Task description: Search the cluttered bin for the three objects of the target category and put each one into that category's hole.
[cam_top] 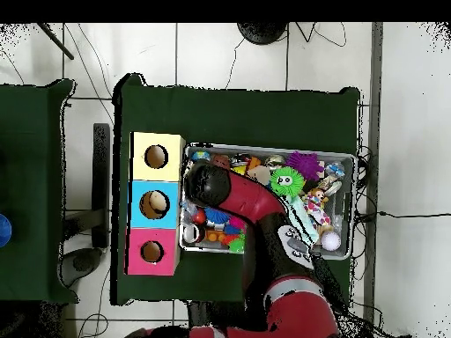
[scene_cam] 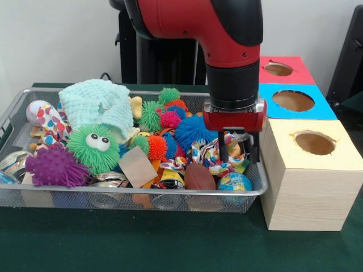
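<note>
Crowding the wire bin [scene_cam: 22, 102] at centre frame, spiky balls, a green googly-eyed ball [scene_cam: 95, 148] and a mint cloth [scene_cam: 97, 103] surround the gripper [scene_cam: 238, 152], jaws apart above a crumpled polka-dot cloth [scene_cam: 211, 157]; holed boxes [scene_cam: 309, 180] stand right.

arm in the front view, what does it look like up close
The arm has a glossy red shell with black joint sections, thick and rounded. Its wrist is a black cylinder ending in a silver ring and a red block. Below that sits the hand, with two thin black fingers. No cables or markings show.
</note>
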Controlling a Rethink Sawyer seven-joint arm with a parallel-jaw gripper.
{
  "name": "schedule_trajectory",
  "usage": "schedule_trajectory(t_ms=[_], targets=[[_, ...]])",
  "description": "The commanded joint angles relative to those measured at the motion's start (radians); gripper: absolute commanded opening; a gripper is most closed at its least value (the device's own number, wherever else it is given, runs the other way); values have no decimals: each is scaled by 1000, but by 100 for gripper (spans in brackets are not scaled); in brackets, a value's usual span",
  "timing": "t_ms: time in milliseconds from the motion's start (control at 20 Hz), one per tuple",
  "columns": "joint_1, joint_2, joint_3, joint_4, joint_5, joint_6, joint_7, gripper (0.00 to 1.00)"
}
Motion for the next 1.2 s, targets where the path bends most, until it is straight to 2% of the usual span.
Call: schedule_trajectory(t_ms=[50, 500, 650, 900, 1200], targets=[[11, 42, 16, -100, -29, 33, 110, 100], [24, 48, -13, -118, -43, 84, 99, 100], [45, 37, -41, -123, -57, 99, 96, 100], [117, 10, -151, -167, -91, 181, 106, 100], [128, 2, -169, -170, -97, 206, 108, 100]])
